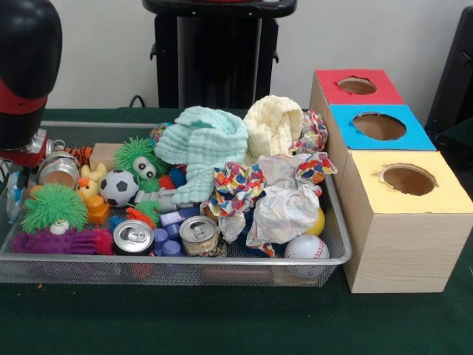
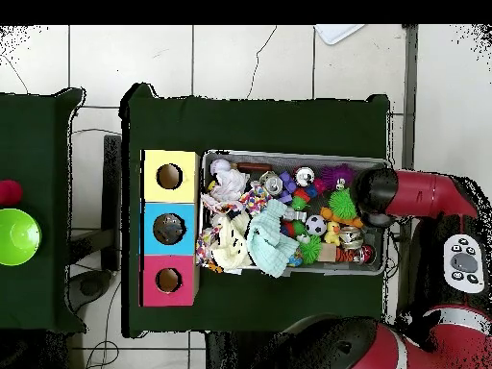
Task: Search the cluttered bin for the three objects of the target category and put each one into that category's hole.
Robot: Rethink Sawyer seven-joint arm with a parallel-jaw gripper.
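Observation:
The wire-mesh bin (image 1: 177, 268) is full of toys, cloths and cans; it also shows in the overhead view (image 2: 375, 163). At its left end a clear plastic piece with blue (image 1: 10, 194), apparently a crushed bottle, shows partly behind the rim. No other bottle shows. My arm (image 1: 26, 66) comes down over that left end, and my gripper (image 1: 22, 168) hangs low right beside the clear piece. In the overhead view the arm (image 2: 413, 192) covers the bin's right end and hides the gripper. A box beside the bin has a red hole (image 1: 357, 85), a blue hole (image 1: 379, 126) and a yellow hole (image 1: 409, 180).
Silver cans (image 1: 134, 237) (image 1: 199, 235) lie at the bin's front. A soccer ball (image 1: 118, 187), green spiky toys (image 1: 53, 205), a mint cloth (image 1: 203, 144), a yellow cloth (image 1: 273, 126), crumpled paper (image 1: 284, 211) and a baseball (image 1: 306, 248) fill the rest. A green bowl (image 2: 17, 236) sits on a side table.

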